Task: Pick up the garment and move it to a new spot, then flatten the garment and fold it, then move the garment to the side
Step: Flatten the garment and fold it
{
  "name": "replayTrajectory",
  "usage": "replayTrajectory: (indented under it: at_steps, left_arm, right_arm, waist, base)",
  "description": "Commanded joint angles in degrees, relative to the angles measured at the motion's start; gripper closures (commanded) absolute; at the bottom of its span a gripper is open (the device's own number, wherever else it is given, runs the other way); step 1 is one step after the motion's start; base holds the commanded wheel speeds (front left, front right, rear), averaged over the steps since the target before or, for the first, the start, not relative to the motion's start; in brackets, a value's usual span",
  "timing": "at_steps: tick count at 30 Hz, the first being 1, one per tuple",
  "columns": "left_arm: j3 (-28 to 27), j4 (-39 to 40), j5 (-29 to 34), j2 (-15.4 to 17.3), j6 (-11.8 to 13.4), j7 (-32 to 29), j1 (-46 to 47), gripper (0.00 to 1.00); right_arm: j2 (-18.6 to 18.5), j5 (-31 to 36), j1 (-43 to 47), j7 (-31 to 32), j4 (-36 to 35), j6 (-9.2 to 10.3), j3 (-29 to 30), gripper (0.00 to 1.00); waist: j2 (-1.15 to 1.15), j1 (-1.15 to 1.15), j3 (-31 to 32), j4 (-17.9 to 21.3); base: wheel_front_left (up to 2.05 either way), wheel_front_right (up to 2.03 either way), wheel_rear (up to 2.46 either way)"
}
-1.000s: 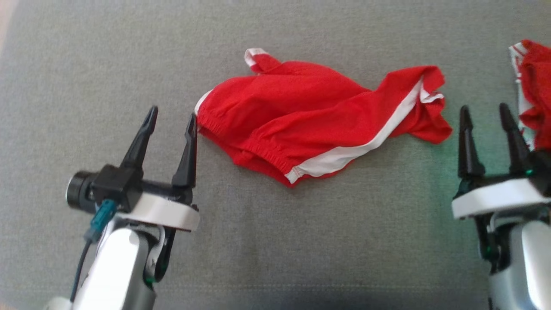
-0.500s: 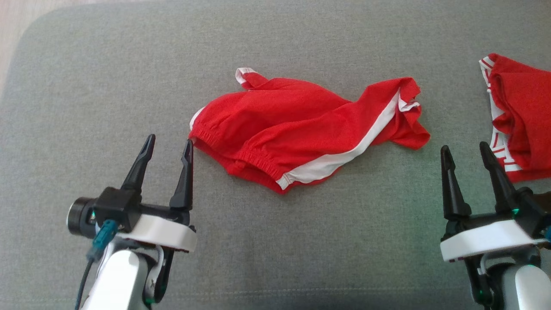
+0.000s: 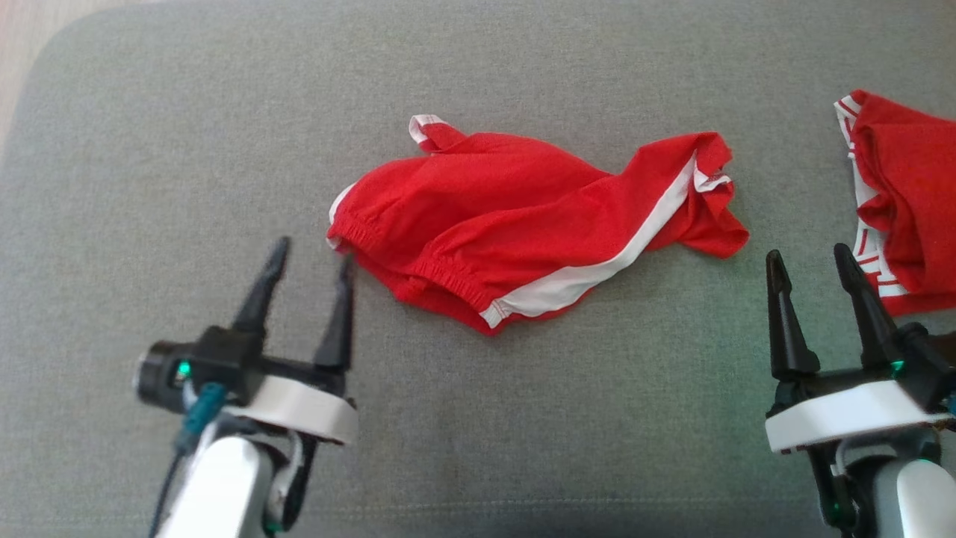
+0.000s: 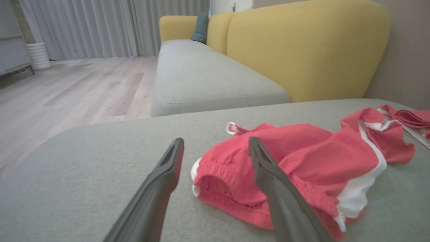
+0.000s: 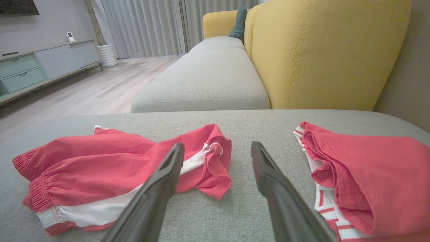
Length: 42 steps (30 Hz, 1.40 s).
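The garment (image 3: pixel 508 209) is a pair of red shorts with a white side stripe, lying crumpled in the middle of a grey cushion (image 3: pixel 478 418). Its elastic waistband points toward my left gripper (image 3: pixel 312 252), which is open just left of that waistband, fingertips close to it and apart from the cloth. In the left wrist view the garment (image 4: pixel 302 161) lies ahead and to the right of the left gripper (image 4: pixel 215 141). My right gripper (image 3: pixel 806 252) stands open right of the garment's leg end. The right wrist view has the garment (image 5: pixel 100 161) to the left of the right gripper (image 5: pixel 217 145).
A second red garment (image 3: pixel 907 202) with white trim lies at the right edge, close to my right gripper, and also shows as a folded red garment (image 5: pixel 362 174). A yellow backrest (image 4: pixel 302 50) rises behind the cushion. Wooden floor (image 3: pixel 22 30) lies past the cushion's rounded far-left corner.
The head camera tilted a second ago, shifting the whole picture. Since half a second ago my left gripper has slid slightly right along the waistband end. The garment and right gripper stay put.
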<state>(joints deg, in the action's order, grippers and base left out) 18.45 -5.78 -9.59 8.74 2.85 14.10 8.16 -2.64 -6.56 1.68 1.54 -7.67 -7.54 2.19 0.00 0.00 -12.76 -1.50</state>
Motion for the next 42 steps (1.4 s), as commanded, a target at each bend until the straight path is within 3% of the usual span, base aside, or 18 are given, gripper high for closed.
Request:
replayTrajectory:
  at_steps: [1,6,9,20,21,22,29,42]
  left_arm:
    - [-0.90,2.06,0.36,0.40,-0.62,-0.42,1.63,0.00]
    - [5.81,1.00,-1.46,-2.02,-5.67,-6.85,2.52,0.00]
    - [8.70,-0.76,-3.53,-3.14,-7.49,-10.31,3.12,0.00]
    - [11.32,-7.54,-9.67,-3.93,-9.62,-13.17,7.79,0.00]
    - [11.70,-8.13,-10.09,-3.81,-9.75,-13.10,8.14,0.86]
    - [11.95,-8.78,-10.40,-3.57,-9.84,-13.16,8.39,1.00]
    - [10.81,-9.53,-11.15,-1.13,-9.33,-12.07,7.91,1.00]
    - [6.05,-2.09,-12.07,7.21,-5.04,-15.85,1.64,1.00]
  right_arm:
    - [-0.25,-0.23,-1.53,-0.05,-2.37,0.05,-1.17,0.00]
    - [-0.25,-0.81,-2.42,-0.19,-2.40,0.05,-1.79,0.00]
    - [-0.24,-1.33,-3.09,-0.37,-2.09,0.05,-2.33,0.00]
    - [-0.24,-2.96,-4.37,-1.50,-0.83,0.05,-2.31,0.00]
    - [-0.24,-3.06,-4.46,-1.58,-0.69,0.05,-2.34,0.00]
    - [-0.24,-3.17,-4.53,-1.64,-0.53,0.05,-2.34,0.00]
    - [-0.24,-3.77,-4.51,-1.90,0.26,0.05,-1.78,0.00]
    - [-0.24,-4.36,-4.45,-1.78,0.92,0.05,0.11,0.00]
  waist:
    - [0.00,0.00,-0.22,-0.02]
    - [0.00,0.00,-1.64,0.35]
    - [0.00,0.00,-2.58,1.02]
    - [0.00,0.00,-4.97,3.00]
    - [0.00,0.00,-5.05,3.09]
    - [0.00,0.00,-5.11,3.16]
    - [0.00,0.00,-5.15,3.02]
    - [0.00,0.00,-5.17,0.97]
  base:
    - [0.00,0.00,0.00]
    - [0.00,0.00,0.00]
    - [0.00,0.00,0.00]
    - [0.00,0.00,0.00]
    - [0.00,0.00,0.00]
    - [0.00,0.00,0.00]
    - [0.00,0.00,0.00]
    - [0.00,0.00,0.00]
